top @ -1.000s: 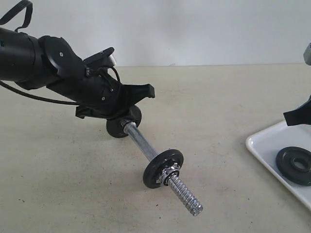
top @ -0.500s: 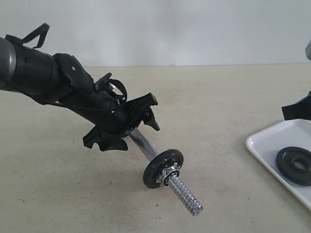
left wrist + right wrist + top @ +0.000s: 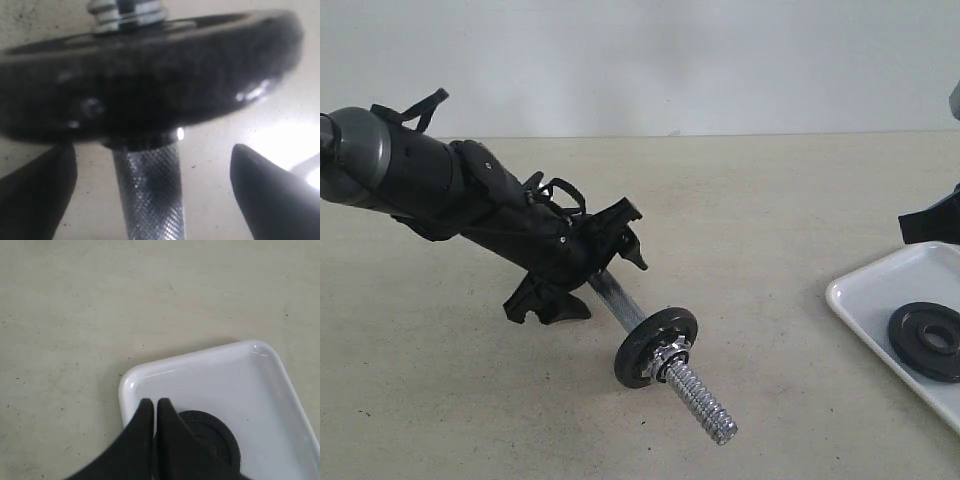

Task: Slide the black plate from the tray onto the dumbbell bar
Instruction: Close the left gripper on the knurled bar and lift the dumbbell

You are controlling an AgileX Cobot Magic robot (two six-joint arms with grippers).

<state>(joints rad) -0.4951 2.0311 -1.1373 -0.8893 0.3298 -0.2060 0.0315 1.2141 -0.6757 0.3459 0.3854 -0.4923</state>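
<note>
The dumbbell bar (image 3: pixel 700 400) lies slanted on the table, with one black disc (image 3: pixel 655 345) and a chrome nut (image 3: pixel 667 357) on its near part. My left gripper (image 3: pixel 592 280) is open and straddles the knurled middle (image 3: pixel 150 195). Its fingers (image 3: pixel 272 200) stand well apart from the rod. In the left wrist view the disc (image 3: pixel 150 85) on the bar's far end fills the picture just past the fingertips. The black plate (image 3: pixel 927 341) lies flat in the white tray (image 3: pixel 865 295) at the right. My right gripper (image 3: pixel 152 402) hovers shut and empty over the tray's corner (image 3: pixel 131 385), beside the plate (image 3: pixel 220 437).
The bar's threaded end (image 3: pixel 712 412) points toward the near edge of the beige table (image 3: pixel 790 200). The left arm's black body (image 3: pixel 450 200) hides the bar's far end from the exterior view. Only a black part of the right arm (image 3: pixel 932 222) shows at the exterior view's right edge.
The left jaws have opened off the bar, and the arm has dropped lower, hiding the far end's disc from the exterior view. The bar, the plate and the right gripper have stayed put.
</note>
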